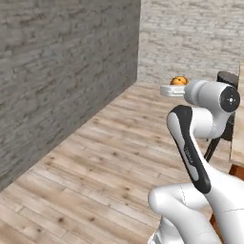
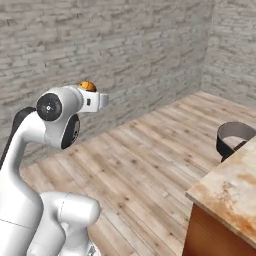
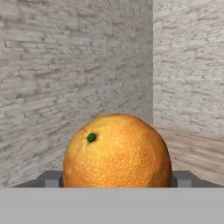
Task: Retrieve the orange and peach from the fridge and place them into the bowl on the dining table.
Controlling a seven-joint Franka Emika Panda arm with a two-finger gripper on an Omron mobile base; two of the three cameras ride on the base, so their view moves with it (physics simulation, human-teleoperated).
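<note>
My gripper (image 3: 116, 179) is shut on the orange (image 3: 117, 151), a round orange ball with a small green stem spot, which sits between the two dark fingertips (image 3: 51, 179). From the left base view the orange (image 1: 179, 80) shows just above the white hand, held high over the wooden floor. The right base view has the orange (image 2: 87, 85) at the raised hand, left of the picture's middle. A corner of the dining table (image 2: 227, 187), beige marbled stone on a wooden base, stands at the lower right. The peach, the bowl and the fridge are out of view.
Grey brick walls (image 1: 66, 71) run along the left and the back. Wooden plank floor (image 2: 150, 165) stretches ahead. A dark rounded chair back (image 2: 234, 136) stands beside the table's far end, and the same chair (image 1: 228, 78) shows behind the arm.
</note>
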